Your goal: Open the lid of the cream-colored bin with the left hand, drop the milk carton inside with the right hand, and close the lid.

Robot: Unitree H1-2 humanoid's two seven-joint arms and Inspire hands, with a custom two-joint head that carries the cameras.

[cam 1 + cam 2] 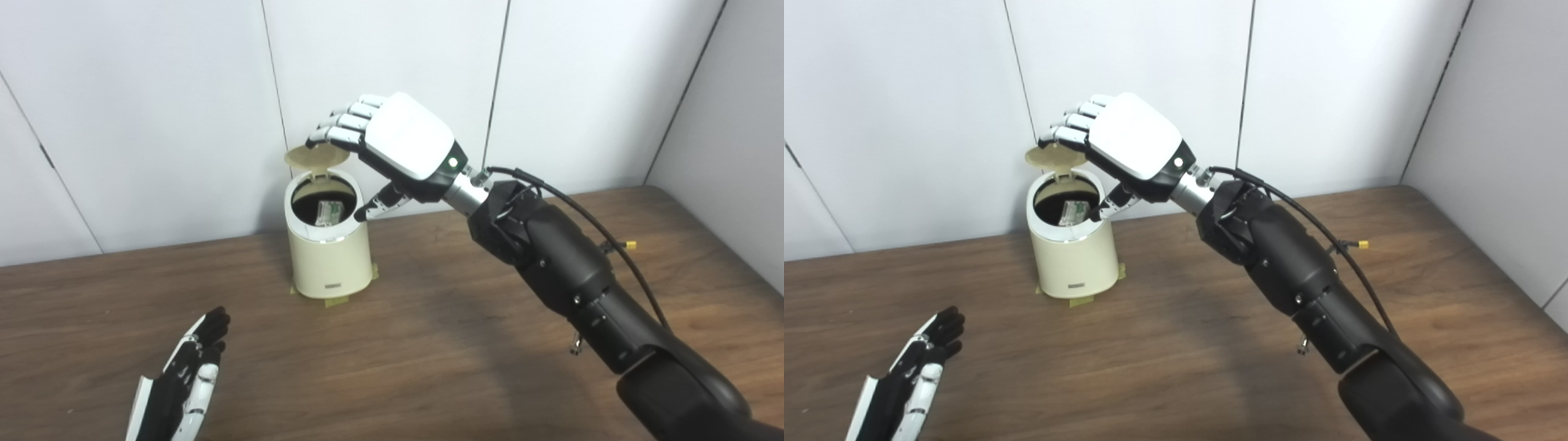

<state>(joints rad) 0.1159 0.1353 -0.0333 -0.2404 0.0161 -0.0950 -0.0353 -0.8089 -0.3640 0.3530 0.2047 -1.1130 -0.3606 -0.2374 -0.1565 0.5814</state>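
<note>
Inside cream bin (329,260) I see milk carton (329,212) lying below rim, lid (316,155) standing open behind opening. My right hand (401,144) hovers over bin, fingers (343,125) curled loosely, apart from thumb, holding nothing. My left hand (184,380) held above counter (429,343) near bin's front-left, fingers straight, empty.
</note>
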